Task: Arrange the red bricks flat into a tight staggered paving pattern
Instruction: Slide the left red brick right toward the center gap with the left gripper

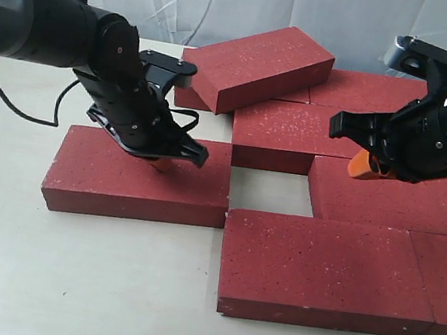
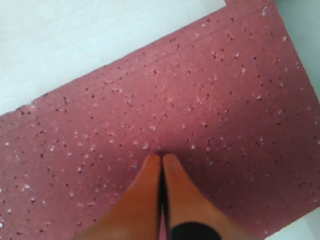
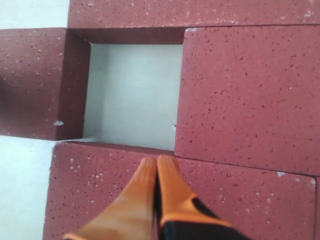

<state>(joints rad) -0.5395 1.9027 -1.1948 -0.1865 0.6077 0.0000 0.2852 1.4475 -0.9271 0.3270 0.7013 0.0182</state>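
Several red bricks lie on the pale table. One lone brick point(image 1: 113, 181) lies at the left, and my left gripper point(image 1: 163, 162) is shut with its tips pressed on that brick's top point(image 2: 175, 100); the orange fingertips point(image 2: 152, 165) touch the surface. Other bricks form a group at the right: a front brick point(image 1: 326, 269), a middle brick point(image 1: 282, 134) and a right brick point(image 1: 394, 200). One brick point(image 1: 263, 66) lies tilted on top of the back ones. My right gripper point(image 1: 363, 165) is shut and empty, its tips point(image 3: 156, 160) over a brick's edge beside a square gap point(image 3: 132, 90).
The square gap point(image 1: 268, 190) shows bare table between the left brick and the group. Bare table point(image 1: 66, 279) spreads at the front left. A white cloth backdrop point(image 1: 230, 2) hangs behind. A black cable point(image 1: 16, 101) trails from the left arm.
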